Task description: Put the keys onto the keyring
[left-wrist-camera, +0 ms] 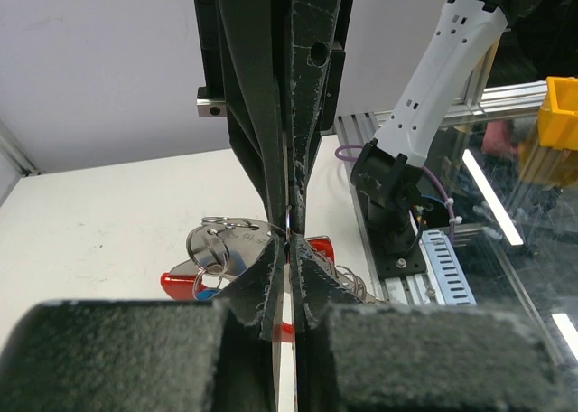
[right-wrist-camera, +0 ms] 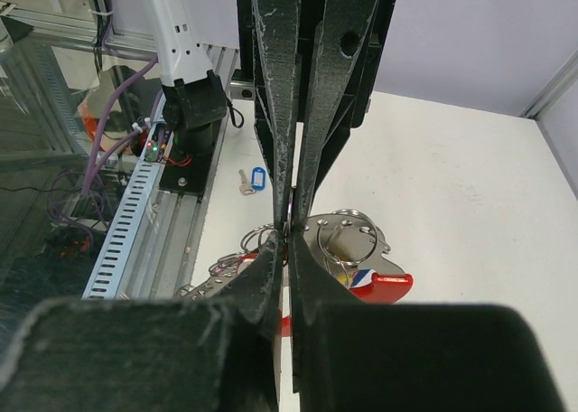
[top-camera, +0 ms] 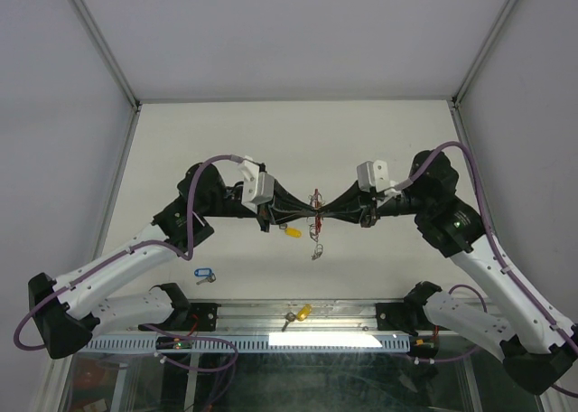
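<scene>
The keyring (top-camera: 315,201), a red band with a metal plate and silver rings, hangs in mid-air between both arms over the table's middle. My left gripper (top-camera: 311,216) and right gripper (top-camera: 323,216) meet tip to tip, each shut on it. In the left wrist view my left gripper (left-wrist-camera: 289,242) pinches a thin ring beside the plate (left-wrist-camera: 237,249). The right gripper (right-wrist-camera: 291,238) is shut on the same spot, with the red band (right-wrist-camera: 390,286) below. A yellow-tagged key (top-camera: 292,232) lies on the table below the left fingers. A blue-tagged key (top-camera: 204,274) lies on the table.
Another yellow-tagged key (top-camera: 302,313) lies on the metal rail (top-camera: 271,340) at the near edge, between the arm bases. The blue-tagged key (right-wrist-camera: 253,179) also shows in the right wrist view, beside the left arm's base (right-wrist-camera: 185,141). White walls close in the table.
</scene>
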`<state>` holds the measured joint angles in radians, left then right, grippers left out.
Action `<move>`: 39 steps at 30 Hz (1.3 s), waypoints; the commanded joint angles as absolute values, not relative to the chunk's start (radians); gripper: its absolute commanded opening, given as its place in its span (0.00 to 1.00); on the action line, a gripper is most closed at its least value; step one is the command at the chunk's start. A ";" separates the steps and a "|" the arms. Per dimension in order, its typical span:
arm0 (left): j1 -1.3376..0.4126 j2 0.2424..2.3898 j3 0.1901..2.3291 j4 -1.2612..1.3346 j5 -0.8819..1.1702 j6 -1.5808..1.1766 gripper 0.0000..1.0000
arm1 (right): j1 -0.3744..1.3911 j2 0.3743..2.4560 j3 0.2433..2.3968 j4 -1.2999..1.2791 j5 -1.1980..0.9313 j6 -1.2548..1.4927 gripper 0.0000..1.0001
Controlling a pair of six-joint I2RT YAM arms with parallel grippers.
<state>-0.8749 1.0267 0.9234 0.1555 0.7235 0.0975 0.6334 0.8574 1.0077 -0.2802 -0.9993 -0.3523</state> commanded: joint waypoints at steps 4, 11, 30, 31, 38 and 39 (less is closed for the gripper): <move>-0.879 1.044 0.989 0.175 0.717 0.139 0.01 | 0.662 0.899 1.122 -0.407 -0.966 -0.411 0.00; -0.879 1.041 1.017 0.078 0.643 0.201 0.21 | 0.666 0.972 1.286 -0.726 -0.807 -0.467 0.00; -0.880 1.075 1.025 -0.137 0.560 0.307 0.30 | 0.825 1.241 1.618 -1.273 -0.323 -0.306 0.00; -0.880 1.080 1.023 -0.138 0.566 0.309 0.30 | 0.827 1.255 1.632 -1.293 -0.317 -0.295 0.00; -0.879 1.113 1.023 -0.150 0.624 0.325 0.36 | 0.840 1.314 1.688 -1.364 -0.305 -0.244 0.00; -0.879 1.118 1.023 -0.149 0.635 0.323 0.36 | 0.841 1.313 1.691 -1.361 -0.315 -0.244 0.00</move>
<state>-0.8761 1.1091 1.0073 -0.1574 0.5838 0.3038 0.8303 1.3170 1.6234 -1.3285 -0.3222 -0.2913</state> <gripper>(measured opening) 0.351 0.009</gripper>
